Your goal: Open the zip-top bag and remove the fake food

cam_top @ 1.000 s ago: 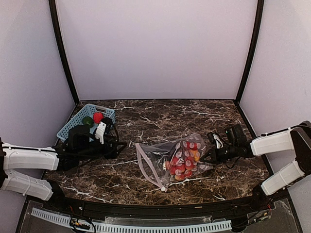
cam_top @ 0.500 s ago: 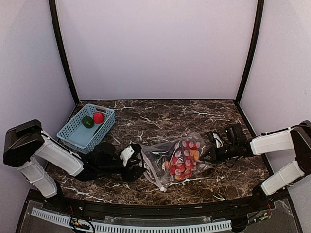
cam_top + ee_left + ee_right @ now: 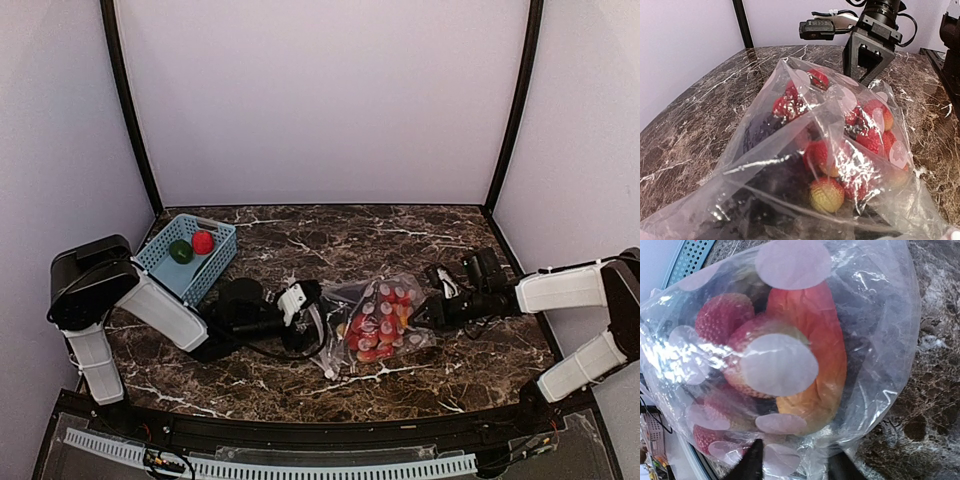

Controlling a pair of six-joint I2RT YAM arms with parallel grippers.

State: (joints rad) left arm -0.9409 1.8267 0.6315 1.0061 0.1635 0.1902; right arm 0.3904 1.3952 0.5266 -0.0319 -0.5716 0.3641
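Both arms moved: left gripper (image 3: pixel 303 304) swung from basket (image 3: pixel 160 262) to the bag's (image 3: pixel 338 298) mouth mid-table, jaws I cannot tell, while right gripper's (image 3: pixel 431 308) jaws have parted around its far end, food (image 3: pixel 380 320) still inside.

Top view: left gripper (image 3: pixel 308 312) tips merging w/ zip-top bag (image 3: pixel 375 318), jaw state not resolving. Left wrist view: bag btm running off frame; dark purple pc (image 3: pixel 762 132) blurring behind film. Right wrist view: right gripper (image 3: pixel 796 465) fingers being cut by btm edge, grip not resolving
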